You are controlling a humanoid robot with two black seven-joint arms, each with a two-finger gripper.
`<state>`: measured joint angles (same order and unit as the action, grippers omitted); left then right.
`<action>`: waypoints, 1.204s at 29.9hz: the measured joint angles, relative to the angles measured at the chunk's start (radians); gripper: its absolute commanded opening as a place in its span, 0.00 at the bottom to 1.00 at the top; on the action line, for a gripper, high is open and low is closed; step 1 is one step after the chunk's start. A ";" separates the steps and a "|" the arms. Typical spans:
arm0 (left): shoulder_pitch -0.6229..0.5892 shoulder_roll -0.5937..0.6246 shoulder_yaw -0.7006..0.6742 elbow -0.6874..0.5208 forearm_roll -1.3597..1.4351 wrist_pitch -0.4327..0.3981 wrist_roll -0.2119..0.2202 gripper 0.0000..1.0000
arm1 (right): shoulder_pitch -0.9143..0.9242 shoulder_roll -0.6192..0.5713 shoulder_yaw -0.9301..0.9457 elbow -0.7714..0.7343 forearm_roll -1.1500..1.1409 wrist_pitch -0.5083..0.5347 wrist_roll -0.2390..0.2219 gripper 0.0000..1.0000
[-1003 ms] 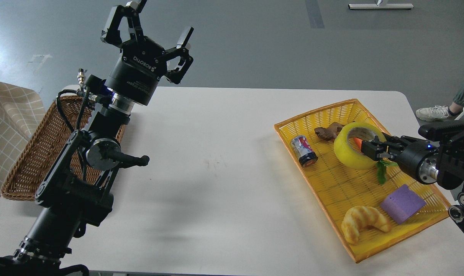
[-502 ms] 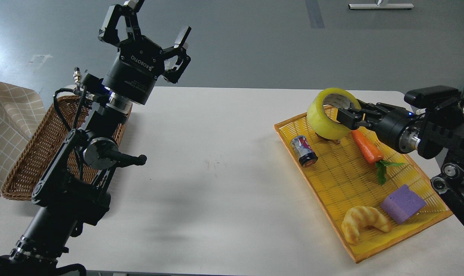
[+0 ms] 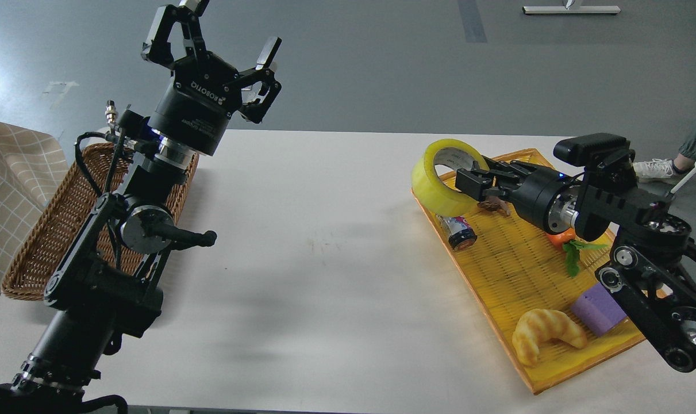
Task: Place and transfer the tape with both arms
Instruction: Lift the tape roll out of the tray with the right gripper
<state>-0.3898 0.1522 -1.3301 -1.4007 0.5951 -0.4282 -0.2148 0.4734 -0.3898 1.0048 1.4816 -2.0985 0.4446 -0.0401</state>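
Observation:
The tape (image 3: 439,183), a wide translucent yellow roll with a grey-white core, hangs in the air over the left edge of the yellow tray (image 3: 500,282). My right gripper (image 3: 467,178) is shut on the roll's right wall and holds it clear of the tray. My left gripper (image 3: 218,43) is open and empty, raised high at the far left above the wicker basket (image 3: 43,241). The two grippers are far apart.
In the yellow tray lie a small printed can (image 3: 456,226), a brown ginger piece (image 3: 493,204), a carrot (image 3: 561,237) partly hidden by my right arm, a purple block (image 3: 598,310) and a croissant (image 3: 544,332). The white table (image 3: 325,241) spans between basket and tray.
My right gripper has lifted the tape out of the tray and carried it up and to the left. My left gripper has shifted slightly left and stays open.

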 measured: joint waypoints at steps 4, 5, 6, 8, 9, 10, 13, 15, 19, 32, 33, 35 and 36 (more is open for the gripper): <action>0.001 0.006 -0.005 0.000 0.000 -0.001 0.000 0.98 | -0.003 0.027 -0.011 -0.005 -0.001 0.005 -0.001 0.20; 0.002 0.007 -0.006 0.000 0.000 -0.001 0.000 0.98 | -0.002 0.031 -0.018 -0.007 -0.001 0.008 -0.002 0.20; 0.002 0.008 -0.007 0.000 0.000 -0.001 0.000 0.98 | 0.003 0.033 -0.026 -0.009 -0.001 0.014 -0.003 0.20; 0.002 0.009 -0.010 0.000 0.000 -0.001 0.000 0.98 | 0.025 0.036 -0.041 -0.014 -0.001 0.028 -0.004 0.20; 0.002 0.011 -0.013 0.000 -0.001 -0.001 0.000 0.98 | 0.039 0.038 -0.049 -0.018 -0.001 0.035 -0.004 0.20; 0.002 0.012 -0.014 0.000 -0.001 -0.002 0.000 0.98 | 0.055 0.043 -0.059 -0.026 -0.001 0.039 -0.005 0.20; 0.002 0.014 -0.016 0.000 -0.001 -0.002 0.000 0.98 | 0.095 0.065 -0.086 -0.060 -0.002 0.044 -0.005 0.20; 0.002 0.015 -0.017 0.000 -0.001 -0.002 0.000 0.98 | 0.123 0.082 -0.108 -0.092 -0.002 0.044 -0.005 0.20; 0.002 0.017 -0.020 0.000 -0.002 -0.002 0.000 0.98 | 0.175 0.135 -0.153 -0.162 -0.003 0.044 -0.005 0.20; 0.011 0.027 -0.057 0.000 -0.002 -0.004 -0.002 0.98 | 0.242 0.306 -0.292 -0.324 -0.011 0.044 -0.008 0.20; 0.013 0.029 -0.061 0.000 -0.002 -0.004 -0.001 0.98 | 0.247 0.316 -0.294 -0.336 -0.011 0.044 -0.010 0.20; 0.020 0.034 -0.073 0.001 -0.003 -0.005 0.000 0.98 | 0.262 0.341 -0.297 -0.374 -0.012 0.043 -0.012 0.20; 0.024 0.035 -0.078 0.001 -0.003 -0.007 0.000 0.98 | 0.266 0.348 -0.297 -0.388 -0.012 0.042 -0.012 0.20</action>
<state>-0.3663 0.1877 -1.4077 -1.4002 0.5926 -0.4352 -0.2151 0.7392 -0.0421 0.7080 1.0932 -2.1107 0.4868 -0.0521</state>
